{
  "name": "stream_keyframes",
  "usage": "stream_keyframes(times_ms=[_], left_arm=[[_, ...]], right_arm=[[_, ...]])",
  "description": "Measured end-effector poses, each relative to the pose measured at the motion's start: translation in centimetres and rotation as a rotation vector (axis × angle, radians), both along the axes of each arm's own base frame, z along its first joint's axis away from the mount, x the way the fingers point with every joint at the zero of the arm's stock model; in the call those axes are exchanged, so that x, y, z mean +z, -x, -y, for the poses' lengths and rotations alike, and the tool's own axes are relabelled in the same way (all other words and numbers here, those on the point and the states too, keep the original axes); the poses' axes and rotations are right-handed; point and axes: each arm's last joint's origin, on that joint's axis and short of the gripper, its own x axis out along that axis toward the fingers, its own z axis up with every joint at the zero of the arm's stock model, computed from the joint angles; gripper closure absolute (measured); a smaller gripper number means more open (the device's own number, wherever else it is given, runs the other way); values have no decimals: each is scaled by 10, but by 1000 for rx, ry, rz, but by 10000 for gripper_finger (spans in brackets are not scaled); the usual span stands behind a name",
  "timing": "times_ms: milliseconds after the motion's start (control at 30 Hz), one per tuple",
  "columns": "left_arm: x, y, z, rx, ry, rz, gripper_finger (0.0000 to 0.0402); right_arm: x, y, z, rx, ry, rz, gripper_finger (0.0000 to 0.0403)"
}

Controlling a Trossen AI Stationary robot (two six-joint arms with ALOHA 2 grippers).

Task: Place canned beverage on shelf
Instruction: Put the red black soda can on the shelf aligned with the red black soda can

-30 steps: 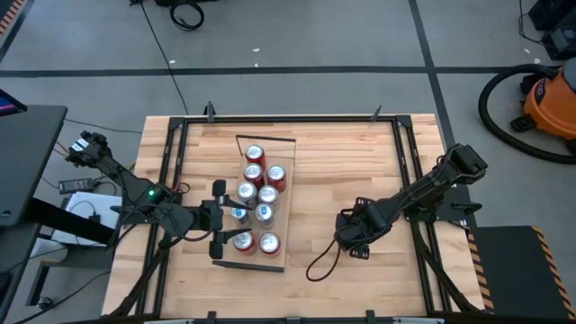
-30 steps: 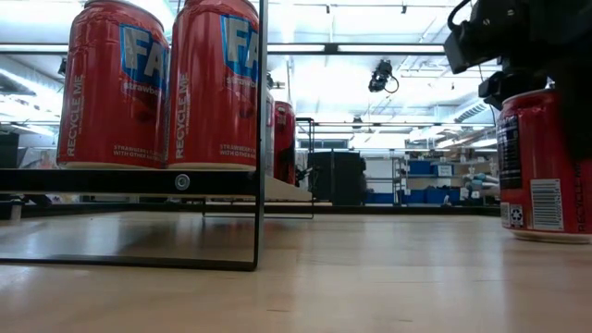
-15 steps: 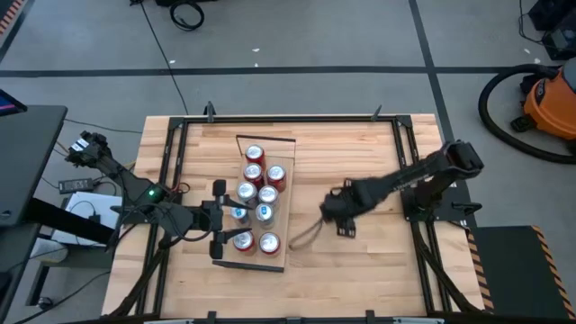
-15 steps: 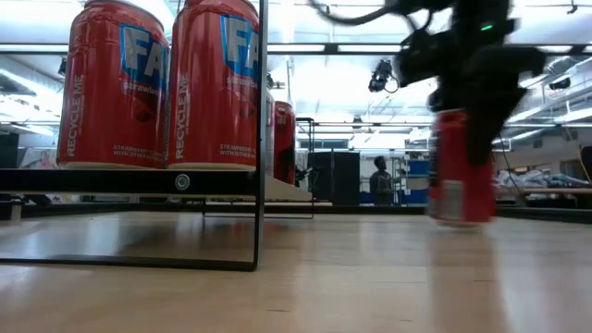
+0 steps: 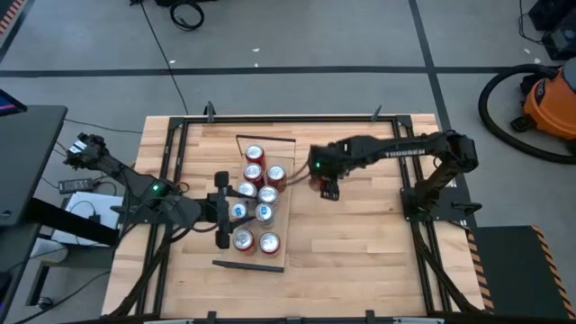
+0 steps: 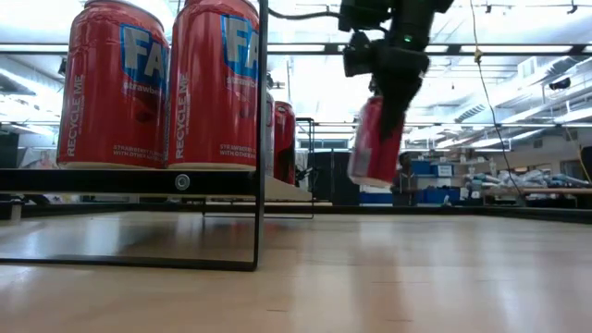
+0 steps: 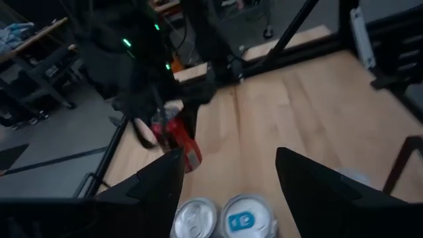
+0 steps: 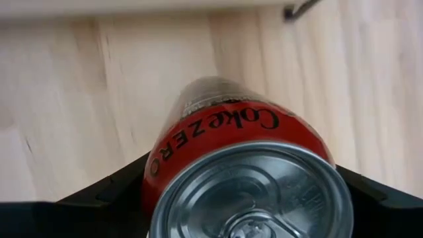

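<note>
The shelf (image 5: pixel 280 148) lies left of the table's middle with several cans (image 5: pixel 256 191) standing on it. In the low view two of them (image 6: pixel 116 85) stand on its dark-rimmed end (image 6: pixel 129 180). My right gripper (image 5: pixel 326 180) hangs just right of the shelf's far half, shut on a red canned beverage (image 6: pixel 375 143) that is off the wood. My left gripper (image 5: pixel 221 212) waits at the shelf's left side, open, fingers (image 7: pixel 158 182) level over two can tops (image 7: pixel 195 221). My right gripper pinches the canned beverage's side wall near its top end (image 8: pixel 158 165) between its two fingers (image 8: pixel 106 195), one on each side. The fingers come steeply from above. The can hangs below them, tilted, clear of the table (image 6: pixel 388 268).
A black frame (image 5: pixel 407 153) runs along the plank tabletop's edges, with the arms' bases at its left and right. Bare wood lies right of and nearer than the shelf. An orange vacuum (image 5: pixel 549 99) stands on the floor beyond the far right corner.
My right gripper has carried the red can from the table's right near part toward the far left, up to the shelf's right side. The can, which stood upright on the wood, is now lifted clear and tilted.
</note>
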Motion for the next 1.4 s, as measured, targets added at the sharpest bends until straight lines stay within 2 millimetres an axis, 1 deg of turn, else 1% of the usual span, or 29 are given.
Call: stream_keyframes(times_ms=[100,200,300,467,600,767,900,1067,1167,1267,1400], left_arm=[[-3,-1,-4,15,-25,-32,153],[-4,-2,-8,30,-39,-48,153],[-4,-3,-9,30,-52,-46,153],[1,-2,-3,-21,-102,-5,153],[4,-4,-4,-25,-128,14,153],[5,-7,-10,-7,-153,15,153],[5,-9,-15,13,-165,11,153],[4,-11,-20,33,-171,6,153],[4,-11,-22,41,-177,-5,153],[3,-11,-22,40,-182,-15,153],[2,-11,-22,40,-183,-19,153]], right_arm=[[12,-4,13,0,-16,60,78],[25,-10,23,9,12,130,78],[31,-12,29,11,31,162,77],[40,-18,34,15,52,240,77],[35,-26,36,21,38,268,77],[16,-41,43,10,30,205,77],[19,-57,53,-11,37,209,77],[20,-72,64,-20,31,183,77],[17,-79,69,-10,17,172,77],[7,-84,71,6,16,153,77],[3,-85,73,11,8,146,77]])
